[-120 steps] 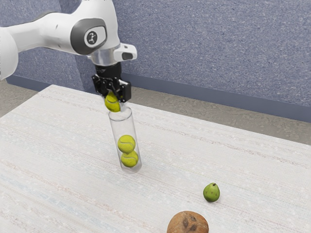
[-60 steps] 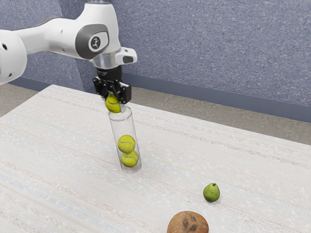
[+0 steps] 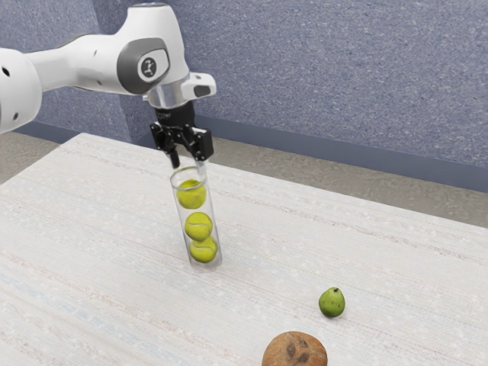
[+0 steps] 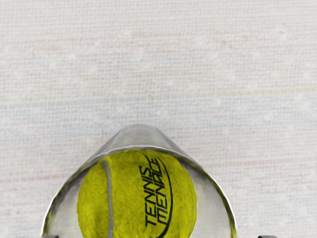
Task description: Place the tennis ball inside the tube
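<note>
Just above the rim of the clear tube (image 3: 195,216), my gripper (image 3: 188,163) is open, its two fingers apart with no ball between them. A tennis ball (image 3: 191,195) is inside the tube's upper part, with a gap between it and the two balls below. Those two, an upper one (image 3: 199,226) and a lower one (image 3: 203,250), are stacked at the tube's bottom. The tube stands upright. From the hand, the top tennis ball (image 4: 136,198) appears within the round mouth of the tube (image 4: 140,136), directly under the gripper.
A small green fruit (image 3: 332,303) lies on the pale table (image 3: 114,252), toward the exterior view's right from the tube. A brown coconut (image 3: 295,352) is at the exterior view's lower edge. Behind the table rises a blue-grey wall.
The gripper has opened and let go of the ball. That ball has dropped from above the rim into the tube's upper part. My hand has shifted slightly toward the exterior view's right.
</note>
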You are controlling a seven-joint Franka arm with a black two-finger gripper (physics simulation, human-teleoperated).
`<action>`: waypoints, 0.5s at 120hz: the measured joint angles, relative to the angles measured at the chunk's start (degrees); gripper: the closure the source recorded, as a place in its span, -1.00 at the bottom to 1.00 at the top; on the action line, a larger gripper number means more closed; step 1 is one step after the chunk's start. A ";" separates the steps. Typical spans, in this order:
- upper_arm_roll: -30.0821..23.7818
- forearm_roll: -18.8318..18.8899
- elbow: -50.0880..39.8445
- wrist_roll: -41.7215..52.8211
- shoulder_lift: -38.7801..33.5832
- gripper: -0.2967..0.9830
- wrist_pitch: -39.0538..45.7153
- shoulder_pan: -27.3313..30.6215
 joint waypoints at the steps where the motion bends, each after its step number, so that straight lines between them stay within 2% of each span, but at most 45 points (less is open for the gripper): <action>1: 0.00 0.00 -0.02 0.00 0.00 -0.27 0.00 0.00; 17: 0.01 0.08 -0.74 0.03 -1.26 -0.39 -0.57 -0.05; 40: -0.22 1.23 -2.45 0.44 -9.58 -0.48 -5.18 -0.09; 60: -0.42 2.38 -1.72 0.79 -10.65 -0.51 -7.97 0.56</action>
